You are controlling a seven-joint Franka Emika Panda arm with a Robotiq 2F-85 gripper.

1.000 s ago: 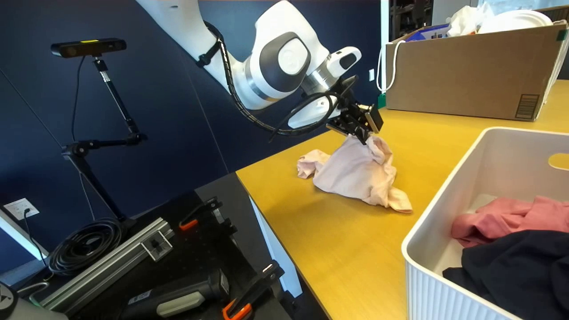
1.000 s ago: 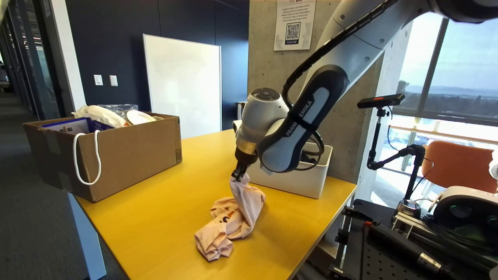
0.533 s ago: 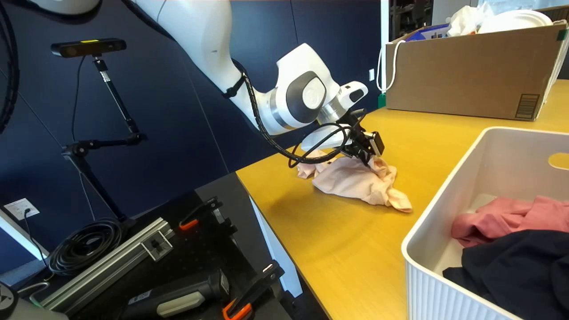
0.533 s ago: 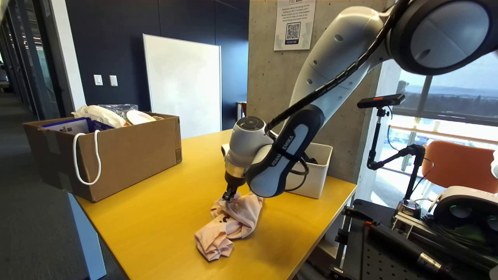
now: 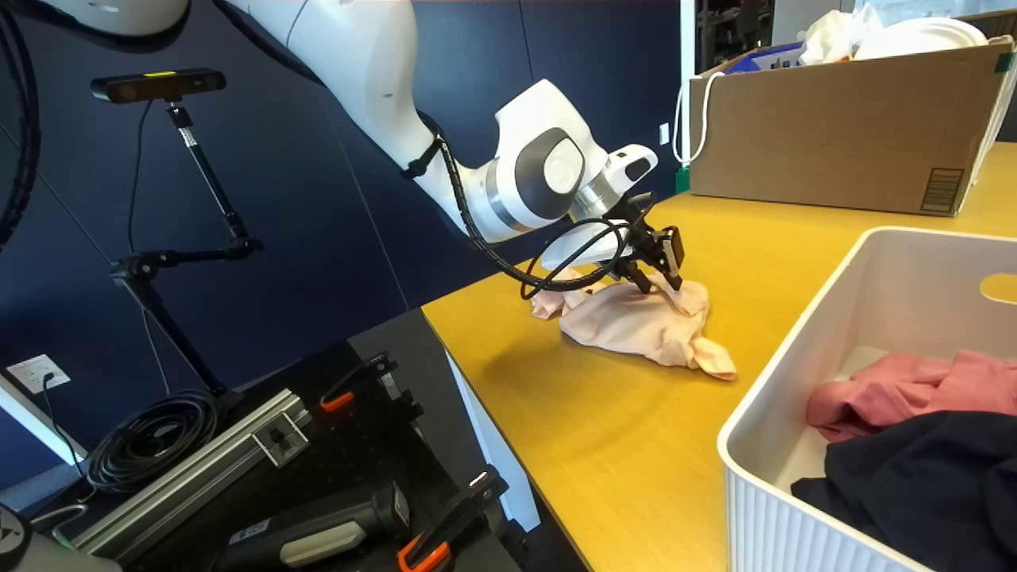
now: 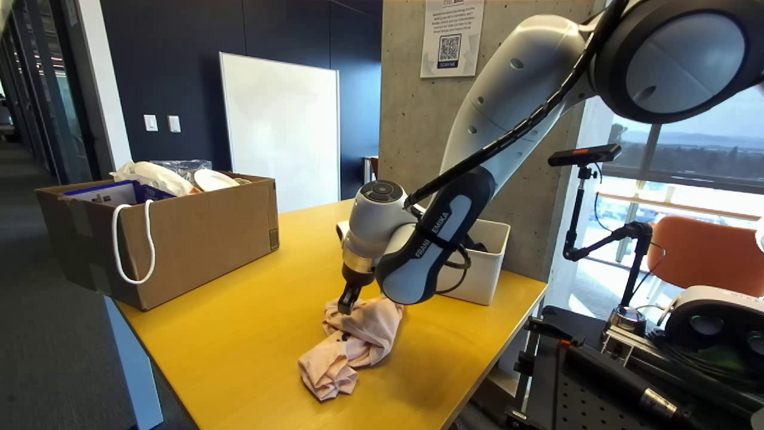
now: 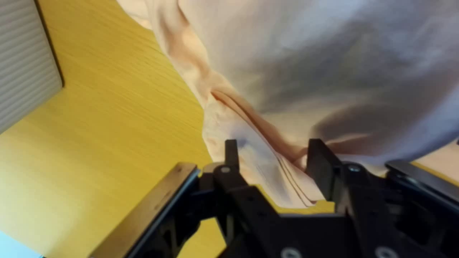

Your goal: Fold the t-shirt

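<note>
The pale t-shirt lies crumpled and partly folded over on the yellow table, in both exterior views (image 5: pixel 628 322) (image 6: pixel 373 325). A small bit of dark print shows in an exterior view; most lettering is hidden in the folds. The t-shirt fills the upper right of the wrist view (image 7: pixel 322 64). My gripper (image 5: pixel 661 287) is low over the cloth's upper part, pointing down, also in an exterior view (image 6: pixel 345 310). In the wrist view my gripper (image 7: pixel 273 147) has its fingers spread apart, with a loose layered cloth edge lying between them, not pinched.
A white bin (image 5: pixel 763 516) stands on the table, holding a pink garment (image 5: pixel 914 389) and a dark navy garment (image 5: pixel 922 477). Its ribbed wall shows in the wrist view (image 7: pixel 25 53). A full cardboard box (image 5: pixel 826 135) with a white rope handle stands on the table.
My gripper has come down to the table with the lifted cloth, then its fingers have opened and let the cloth go. The raised part of the t-shirt now lies flat and low.
</note>
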